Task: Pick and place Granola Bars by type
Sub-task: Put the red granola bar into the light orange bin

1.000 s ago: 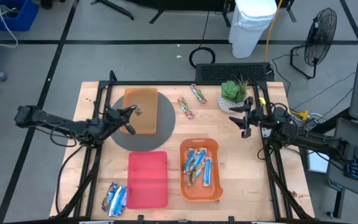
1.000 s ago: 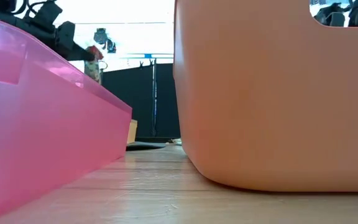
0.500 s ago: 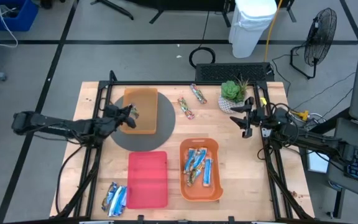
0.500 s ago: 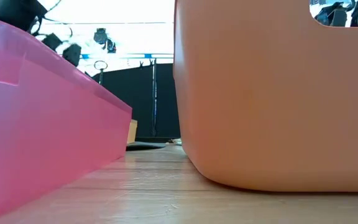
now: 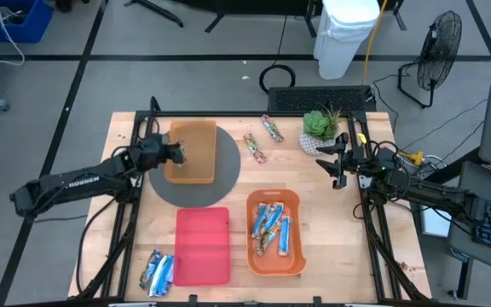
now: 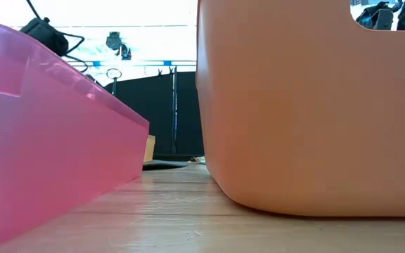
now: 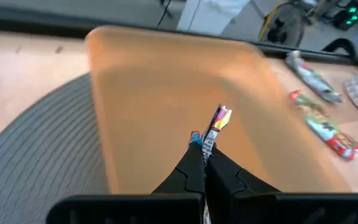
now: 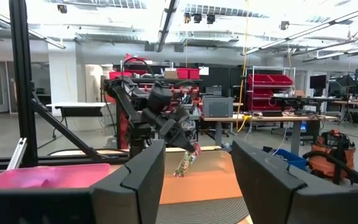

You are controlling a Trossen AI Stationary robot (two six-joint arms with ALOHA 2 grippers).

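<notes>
White lettering is seen along the left arm in the high view, too small to be read, and the print on the wrappers cannot be made out either. A granola bar (image 7: pixel 215 127) is pinched by one end in the clenched left gripper (image 7: pixel 204 163), dangling over the tan tray (image 5: pixel 193 150) on the grey round mat (image 5: pixel 226 175). The right gripper (image 5: pixel 337 165) is held with its jaws apart and empty at the table's right edge beside the potted plant (image 5: pixel 320 125), while two bars (image 5: pixel 262 139) lie on the wood between the tan tray and the plant, several more are gathered in the orange tray (image 5: pixel 254 251), and silvery-blue ones (image 5: pixel 158 272) lie beside the red tray (image 5: pixel 203 246).
</notes>
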